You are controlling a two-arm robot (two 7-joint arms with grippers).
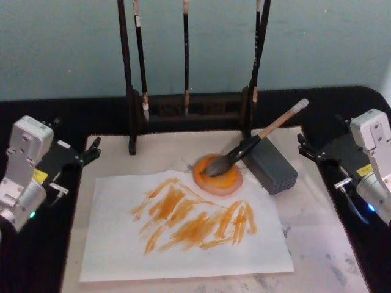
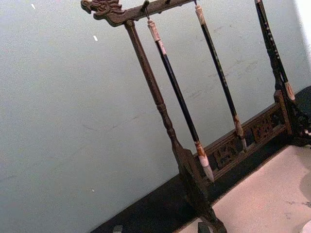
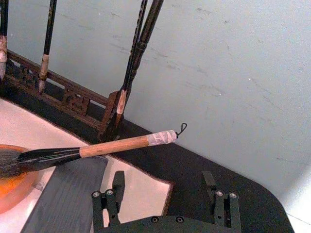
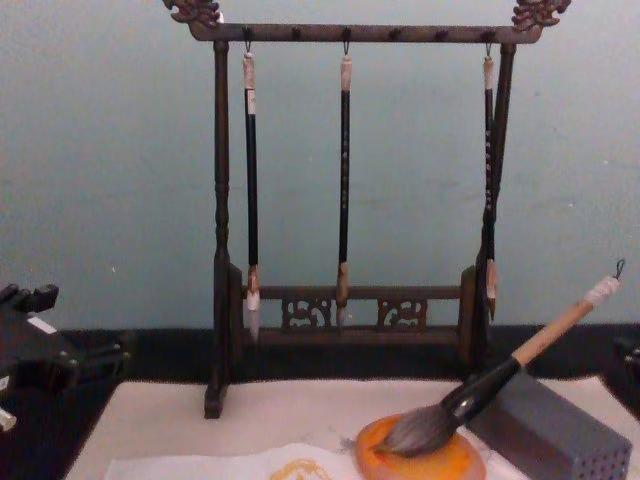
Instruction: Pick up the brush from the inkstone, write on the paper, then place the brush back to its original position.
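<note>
Well, in the head view the brush (image 1: pixel 256 141) lies with its bristles in the inkstone (image 1: pixel 235 182) at the paper's (image 1: pixel 183 250) far right corner. Its handle is propped on the grey block (image 1: pixel 274 166). I see the left gripper (image 1: pixel 93 151) and right gripper (image 1: pixel 305 148) off the mat's (image 1: pixel 330 244) side edges.

In the left wrist view, my fingertips (image 2: pixel 116 229) barely peek in, spread.

In the right wrist view, the fingers (image 3: pixel 109 204) are spread, facing the brush's looped end.

In the chest view, the bottom edge crops the paper.

Calligraphy desk w/ carved brush rack (image 4: pixel 221 200), beige mat (image 1: pixel 165 149).
</note>
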